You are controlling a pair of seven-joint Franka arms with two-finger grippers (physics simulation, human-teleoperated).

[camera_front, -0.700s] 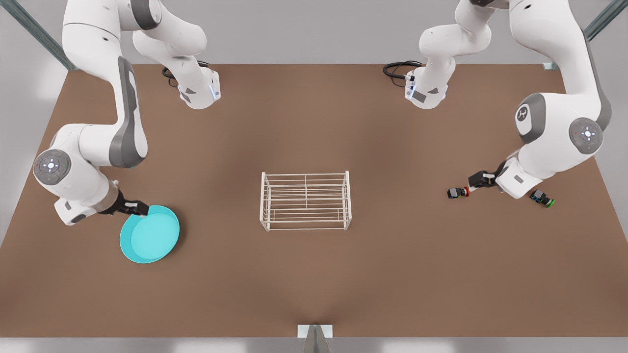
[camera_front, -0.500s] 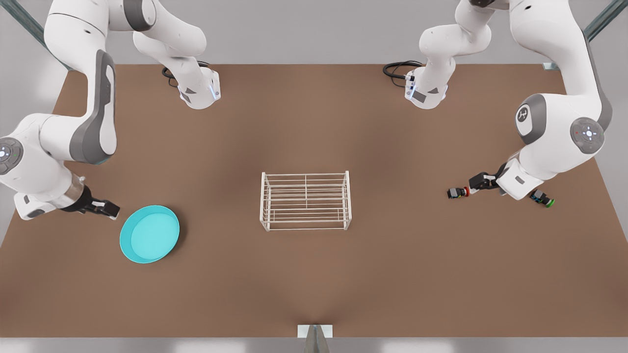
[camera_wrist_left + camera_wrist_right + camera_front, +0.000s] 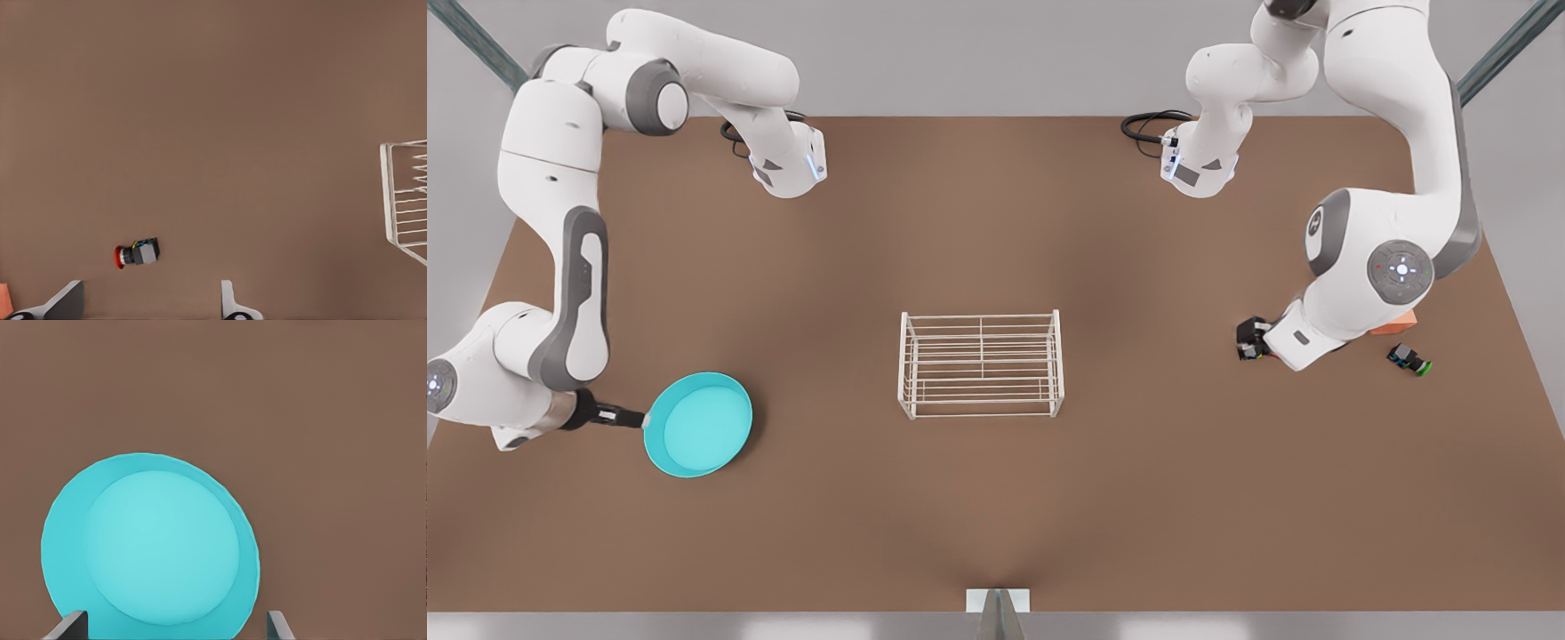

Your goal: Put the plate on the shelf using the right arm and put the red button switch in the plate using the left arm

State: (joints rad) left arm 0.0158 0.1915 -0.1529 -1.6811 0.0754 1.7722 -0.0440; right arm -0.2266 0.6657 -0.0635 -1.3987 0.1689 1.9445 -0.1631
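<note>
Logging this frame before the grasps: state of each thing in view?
plate: flat on table, empty
rack: upright, empty
red switch: lying on its side on table, not held
green switch: on table
right gripper: open at plate's rim
left gripper: open above red switch

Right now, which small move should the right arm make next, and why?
Probably ease the right gripper forward and down onto the plate rim. Its open fingers flank the near rim without gripping it, and the plate lies flat on the table, apart from the shelf.
</note>
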